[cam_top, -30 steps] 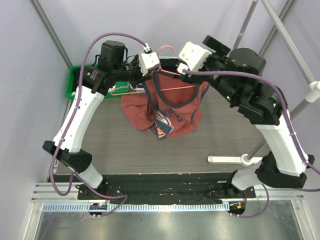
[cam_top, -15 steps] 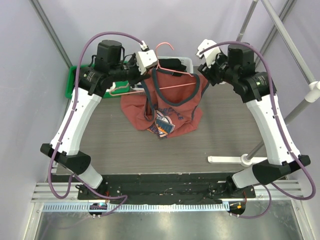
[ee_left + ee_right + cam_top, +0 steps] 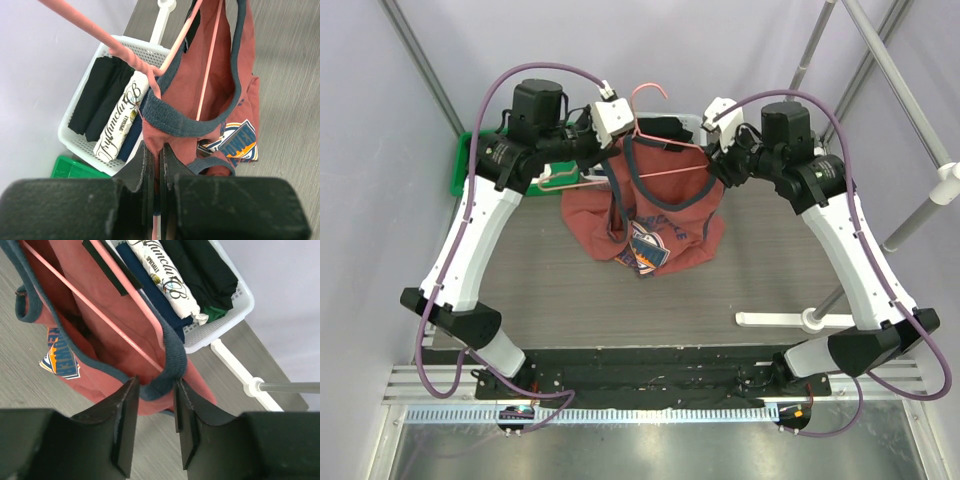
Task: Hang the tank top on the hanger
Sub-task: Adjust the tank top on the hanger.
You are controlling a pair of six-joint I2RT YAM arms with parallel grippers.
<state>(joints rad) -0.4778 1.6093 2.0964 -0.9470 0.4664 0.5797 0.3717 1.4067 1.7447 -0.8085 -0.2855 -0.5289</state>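
Two hands flank the work at the far middle of the surface. The left hand (image 3: 154, 155) is pinched shut on the tank top's strap and the left arm of the hanger (image 3: 665, 173) near the hook, whose bar runs left to right with the tank top (image 3: 650, 215) hanging from it, hem bunched on the surface. The right hand (image 3: 156, 390) is half open astride the navy strap at the hanger's right end, not clamped; a white basket (image 3: 235, 305) of folded clothes sits just behind.

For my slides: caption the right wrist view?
Right gripper open around the tank top's navy strap, draped over the pink hanger, basket behind.
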